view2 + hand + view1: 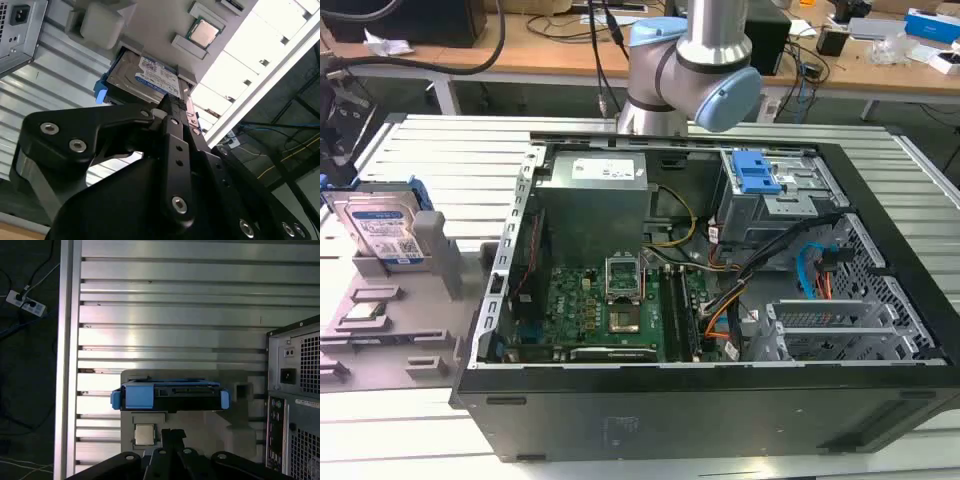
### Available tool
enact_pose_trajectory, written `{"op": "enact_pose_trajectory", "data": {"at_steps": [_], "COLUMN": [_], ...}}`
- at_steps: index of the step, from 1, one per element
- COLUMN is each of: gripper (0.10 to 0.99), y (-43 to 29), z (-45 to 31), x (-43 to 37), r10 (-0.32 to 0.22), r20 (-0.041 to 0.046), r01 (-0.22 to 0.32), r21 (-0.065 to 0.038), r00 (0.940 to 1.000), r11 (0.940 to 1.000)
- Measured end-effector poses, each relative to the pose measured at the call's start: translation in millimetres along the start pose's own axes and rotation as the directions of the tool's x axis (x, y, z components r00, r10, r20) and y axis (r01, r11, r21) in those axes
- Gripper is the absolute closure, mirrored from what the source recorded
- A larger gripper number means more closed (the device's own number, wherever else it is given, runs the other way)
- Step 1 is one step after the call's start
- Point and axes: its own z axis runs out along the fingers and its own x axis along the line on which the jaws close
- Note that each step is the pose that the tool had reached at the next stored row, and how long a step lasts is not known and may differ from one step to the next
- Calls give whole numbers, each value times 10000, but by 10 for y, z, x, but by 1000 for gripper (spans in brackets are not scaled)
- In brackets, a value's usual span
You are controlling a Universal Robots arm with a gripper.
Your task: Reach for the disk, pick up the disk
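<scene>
- Disk (382, 230) now: silver-grey, white-and-blue label, blue bracket.
- Gripper (177, 102): black all over.
- Board (605, 315): green.
- Case (720, 420): black.
- Table (450, 150): silver, ribbed stripes.
- Cables (824, 282): orange, maybe yellow.

A: Supporting surface?
B: Ribbed aluminium table (450, 160).
A: Items directly on it?
B: One open black computer tower (720, 420), lying on its side; one grey moulded fixture plate (380, 330), just beside it.

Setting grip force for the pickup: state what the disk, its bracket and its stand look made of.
The disk: metal casing, dull silver sheen, with a glossy printed label. The bracket: blue plastic, smooth, moulded look. The stand: matte grey, likely plastic, though painted metal is possible.
</scene>
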Motion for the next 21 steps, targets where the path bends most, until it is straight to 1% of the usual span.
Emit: {"op": "enact_pose_trajectory", "data": {"at_steps": [3,4,6,7,8,12,14,17,19,21], "gripper": [980,980,980,980,980,980,980,980,980,980], "y": [0,0,0,0,0,0,0,0,0,0], "z": [0,0,0,0,0,0,0,0,0,0], "x": [0,1,0,0,0,0,0,0,0,0], "r10": [-87,-332,-647,-1119,-1313,-1630,-1874,-2383,-2612,-2873], "r20": [-4,-13,-25,-43,-51,-63,-71,-91,-101,-111], "r01": [87,332,647,1119,1313,1630,1874,2383,2612,2873], "r21": [0,0,0,-2,-2,-4,-6,-9,-12,-14], "r00": [10000,9994,9979,9937,9913,9866,9823,9712,9652,9578], "r11": [10000,9994,9979,9937,9913,9866,9823,9712,9653,9578]}}
